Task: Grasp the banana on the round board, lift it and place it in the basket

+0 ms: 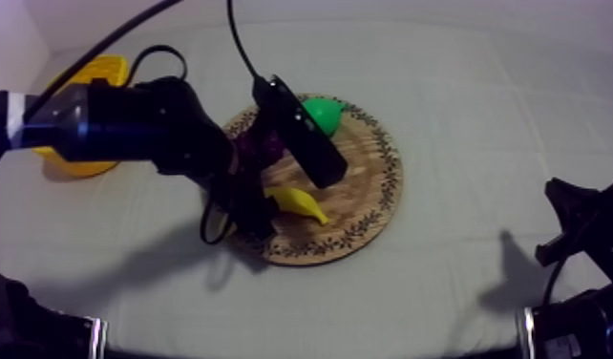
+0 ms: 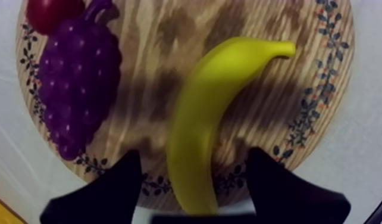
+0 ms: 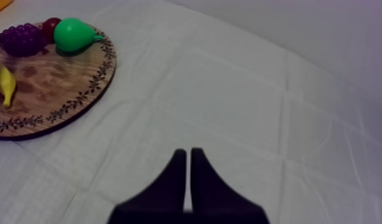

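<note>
Jaws of the left gripper (image 2: 193,155) gape astride the banana (image 2: 211,101) near the wooden board (image 2: 163,30) edge, poised to clamp; right gripper (image 3: 188,156) rests closed.

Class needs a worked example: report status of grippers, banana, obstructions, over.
Left gripper open, straddling the curved yellow toy banana on the round wooden board. Right gripper shut, over grey-white cloth. Purple grape bunch beside banana, not touching.

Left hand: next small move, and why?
Probably close the left hand. It stands open with one finger on each side of the banana, which lies flat on the wooden board beside the grapes. Nothing is gripped yet, so lifting now would likely leave the banana behind.
</note>
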Motion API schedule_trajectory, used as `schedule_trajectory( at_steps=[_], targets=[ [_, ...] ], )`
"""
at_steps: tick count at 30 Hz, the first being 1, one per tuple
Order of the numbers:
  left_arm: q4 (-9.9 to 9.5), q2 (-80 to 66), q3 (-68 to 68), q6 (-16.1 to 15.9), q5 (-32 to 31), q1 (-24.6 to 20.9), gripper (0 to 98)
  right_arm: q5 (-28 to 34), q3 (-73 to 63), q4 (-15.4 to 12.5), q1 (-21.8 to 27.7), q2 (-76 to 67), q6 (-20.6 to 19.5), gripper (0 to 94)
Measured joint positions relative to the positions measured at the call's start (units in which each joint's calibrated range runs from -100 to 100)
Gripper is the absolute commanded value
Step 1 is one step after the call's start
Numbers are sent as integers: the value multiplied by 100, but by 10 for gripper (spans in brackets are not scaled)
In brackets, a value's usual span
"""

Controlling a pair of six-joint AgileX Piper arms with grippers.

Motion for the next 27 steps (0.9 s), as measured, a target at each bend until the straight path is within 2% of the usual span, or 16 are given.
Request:
schedule_trajectory(
  at_steps=[7,12,20,23,27],
  targets=[
    [22,489,-359,25,291,34,601,0,0,0,0,0,0,5],
    [-24,658,-457,109,402,63,493,-6,0,0,0,0,0,5],
    [-372,832,-652,600,640,243,195,-6,0,0,0,0,0,5],
    [-438,852,-689,811,689,252,134,-6,0,0,0,0,0,5],
    [-485,854,-689,1027,749,215,100,-6,0,0,0,0,0,5]
  ],
)
